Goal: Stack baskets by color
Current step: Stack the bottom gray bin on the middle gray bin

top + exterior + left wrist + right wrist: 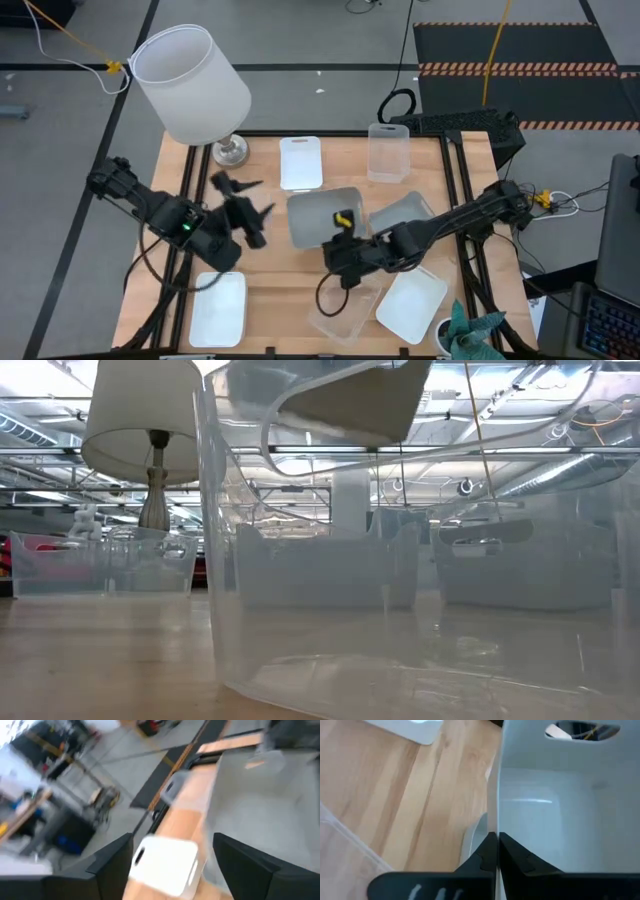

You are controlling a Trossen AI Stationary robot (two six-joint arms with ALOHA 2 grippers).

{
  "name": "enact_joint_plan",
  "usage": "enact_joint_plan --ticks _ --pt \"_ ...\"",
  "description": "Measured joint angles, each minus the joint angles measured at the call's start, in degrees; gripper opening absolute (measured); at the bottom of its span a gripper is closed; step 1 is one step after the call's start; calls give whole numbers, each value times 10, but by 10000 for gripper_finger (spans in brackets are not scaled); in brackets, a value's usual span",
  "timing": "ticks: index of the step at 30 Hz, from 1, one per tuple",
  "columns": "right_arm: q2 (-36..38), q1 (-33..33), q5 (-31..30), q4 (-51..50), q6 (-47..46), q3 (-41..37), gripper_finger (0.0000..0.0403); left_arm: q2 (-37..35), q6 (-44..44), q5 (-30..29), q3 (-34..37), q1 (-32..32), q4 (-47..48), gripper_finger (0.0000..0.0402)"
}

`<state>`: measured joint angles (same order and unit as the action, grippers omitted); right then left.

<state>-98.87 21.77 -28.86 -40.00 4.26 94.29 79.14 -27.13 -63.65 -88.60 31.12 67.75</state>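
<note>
My right gripper (343, 225) (496, 836) is shut on a grey-blue basket (320, 215) (555, 810) over the table's middle. In the low view this basket (350, 400) hangs tilted, high above the wood. My left gripper (245, 200) (170, 870) stands open just left of it, holding nothing. A second grey-blue basket (408, 212) lies to the right. At the far edge lie a white basket (300, 162) (165, 865) and a clear basket (388, 152). Near the front are two white baskets (218, 308) (410, 305) and a clear one (345, 315) (400, 640). My right gripper pinches one side wall of the grey-blue basket at its rim (495, 815), one finger inside the basket and one outside. The fingers come slanting down from the table's near right. The basket is lifted clear of the table and tilted.
A big white lampshade (190, 82) on a metal foot (230, 150) stands at the far left corner. A teal-leaved plant in a pot (470, 335) sits at the near right edge. Bare wood shows between the left gripper and the near left white basket.
</note>
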Motion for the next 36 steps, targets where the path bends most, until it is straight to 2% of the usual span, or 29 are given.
enact_joint_plan --ticks 3,6,13,19,23,31,36 --pt "10 -8 4 -32 -45 30 0 -5 -120 2 0 1 93 251" --pt "11 -18 3 -67 -85 71 0 -5 -200 4 6 1 148 237" --pt "12 -49 19 -127 -110 124 0 -13 -214 -26 71 -8 152 217" --pt "-1 -63 18 -143 -109 120 0 -39 -211 -1 116 -27 145 201" --pt "-13 -62 19 -144 -105 106 0 -83 -173 15 161 -36 70 185" --pt "-14 -62 22 -98 -70 48 0 -189 56 111 269 -52 -212 156" --pt "-14 -67 56 -52 -46 5 0 -234 132 152 317 -62 -305 152"
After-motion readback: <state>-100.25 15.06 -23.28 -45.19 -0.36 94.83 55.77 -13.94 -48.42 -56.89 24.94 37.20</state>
